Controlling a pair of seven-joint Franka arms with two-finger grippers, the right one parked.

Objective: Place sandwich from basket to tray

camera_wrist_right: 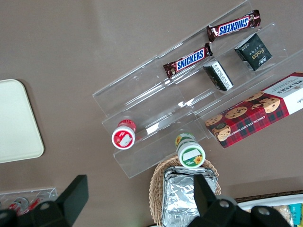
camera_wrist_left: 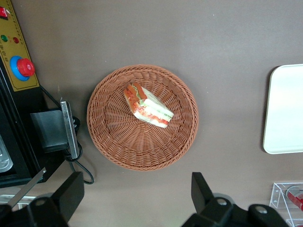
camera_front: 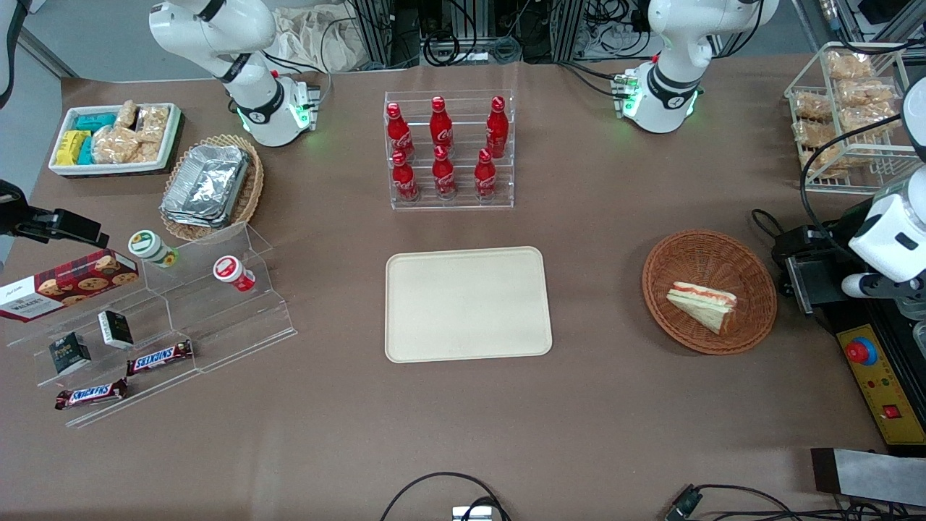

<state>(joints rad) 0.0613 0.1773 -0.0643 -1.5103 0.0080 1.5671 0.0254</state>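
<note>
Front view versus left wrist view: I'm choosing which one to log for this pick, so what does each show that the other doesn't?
Only the front view shows the whole tray, the rack of red bottles and the snack shelves toward the parked arm's end of the table. Only the left wrist view looks down from the gripper, open and hanging empty above the table beside the basket. Both show the sandwich lying in the basket, an edge of the tray, and the red emergency button.

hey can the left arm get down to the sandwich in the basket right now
Probably yes. The open gripper hovers above the table beside the basket, and the sandwich lies uncovered inside with nothing above it.
</note>
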